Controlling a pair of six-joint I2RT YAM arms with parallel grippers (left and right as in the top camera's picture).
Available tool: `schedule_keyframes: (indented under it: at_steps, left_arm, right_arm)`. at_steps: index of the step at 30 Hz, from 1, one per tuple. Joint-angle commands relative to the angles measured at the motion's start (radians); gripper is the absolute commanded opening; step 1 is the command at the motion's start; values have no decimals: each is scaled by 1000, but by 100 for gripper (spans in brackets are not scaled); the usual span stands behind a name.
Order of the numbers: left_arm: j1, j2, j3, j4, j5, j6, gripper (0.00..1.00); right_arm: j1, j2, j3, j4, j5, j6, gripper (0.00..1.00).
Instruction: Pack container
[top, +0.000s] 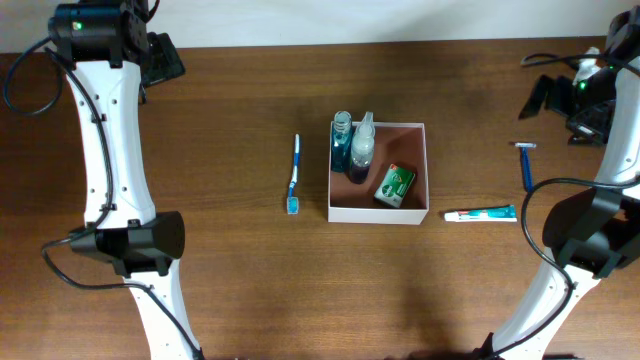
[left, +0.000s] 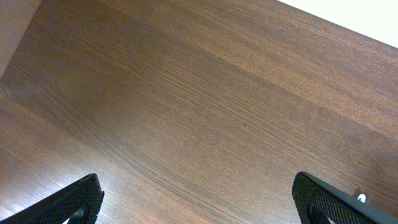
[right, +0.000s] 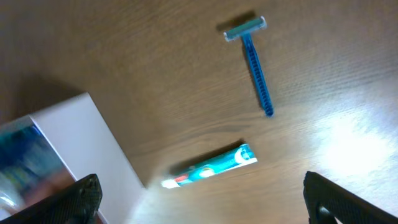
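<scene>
The container (top: 427, 180), a square white-walled box with a pinkish-brown inside, sits at the table's middle. It holds a blue bottle (top: 342, 140), a clear spray bottle (top: 361, 148) and a green box (top: 395, 186). A blue toothbrush (top: 295, 175) lies to its left. A toothpaste tube (top: 481, 213) and a blue razor (top: 526, 164) lie to its right; both show in the right wrist view, the tube (right: 211, 167) and the razor (right: 256, 65), beside the container's wall (right: 81, 149). My left gripper (left: 199, 202) is open over bare wood. My right gripper (right: 202, 199) is open above the table near the razor.
The brown wooden table (top: 230, 270) runs under both arms. The left arm's base (top: 125, 240) stands at the front left, the right arm's base (top: 585, 235) at the front right. Cables hang by both arms near the back corners.
</scene>
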Motion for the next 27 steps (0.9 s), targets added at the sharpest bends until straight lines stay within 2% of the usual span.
schedule_keyframes:
  at_steps: [1,6,12,27]
  left_arm:
    - [6,4,-5,6,-18,-10,99]
    - [6,4,-5,10,-18,-10,99]
    - [6,4,-5,22,-18,-10,99]
    - [6,4,-5,35,-40,-10,99]
  right_arm:
    - [2,0,8,14,61,-238,99]
    - [2,0,8,57,15,-243,99]
    - [3,30,8,140,20,-377,99]
    - [-3,165,6,153,111,-397,99]
